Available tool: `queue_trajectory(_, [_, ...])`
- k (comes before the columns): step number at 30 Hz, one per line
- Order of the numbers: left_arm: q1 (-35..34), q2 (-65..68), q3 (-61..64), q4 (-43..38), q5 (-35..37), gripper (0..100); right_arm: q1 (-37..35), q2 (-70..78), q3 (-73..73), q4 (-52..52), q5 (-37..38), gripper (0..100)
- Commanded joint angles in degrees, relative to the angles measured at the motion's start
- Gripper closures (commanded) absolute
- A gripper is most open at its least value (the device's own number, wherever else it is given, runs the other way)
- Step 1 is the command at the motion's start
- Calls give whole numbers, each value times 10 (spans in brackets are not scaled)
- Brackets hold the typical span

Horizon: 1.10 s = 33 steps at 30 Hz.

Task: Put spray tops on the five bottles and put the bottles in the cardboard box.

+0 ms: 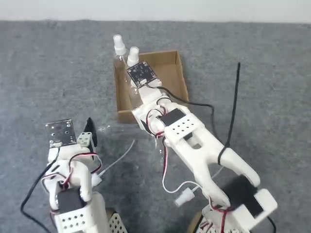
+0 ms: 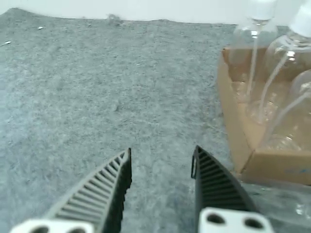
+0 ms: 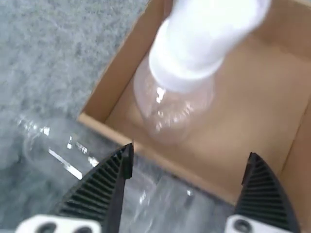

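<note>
Closest to me, by the bases of the arms, a loose spray top (image 1: 184,197) lies on the grey carpet (image 1: 48,73) with its thin tube trailing off it. Just past that, the left gripper (image 2: 162,151) hangs low over bare carpet, its two ridged fingers (image 2: 109,189) spread apart with nothing between them. A little farther on, a clear bottle (image 3: 48,145) with no top lies on its side on the carpet, right against the near wall of the cardboard box (image 1: 182,80) but outside it. The right gripper (image 3: 189,153) is poised over that near wall, jaws wide apart and holding nothing, pointing down at a capped bottle (image 3: 180,73) that stands upright inside the box. Beyond it, along the box's left wall toward the far corner, two more clear bottles stand upright with their white spray tops (image 1: 118,43) on, rising above the cardboard rim. From the left wrist view their tubes show through the clear plastic. The right half of the box floor is bare cardboard.
</note>
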Motion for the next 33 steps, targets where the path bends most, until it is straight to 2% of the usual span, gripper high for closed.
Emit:
queue_trajectory(1, [-28, 1, -4, -21, 6, 808, -4, -75, -26, 65, -4, 713])
queue_trajectory(9, [-74, 1, -2, -48, 10, 808, -4, -189, -26, 204, -1, 713])
queue_trajectory(16, [-93, 1, -4, -49, 10, 811, -6, -283, -26, 284, -1, 713])
queue_trajectory(23, [-95, 1, -5, -49, 10, 812, -68, -333, -26, 373, 0, 713])
queue_trajectory(27, [-95, 1, -5, -49, 10, 812, -94, -337, -26, 397, -4, 713])
queue_trajectory(33, [-95, 1, -5, -49, 10, 812, -82, -285, -27, 393, -5, 713])
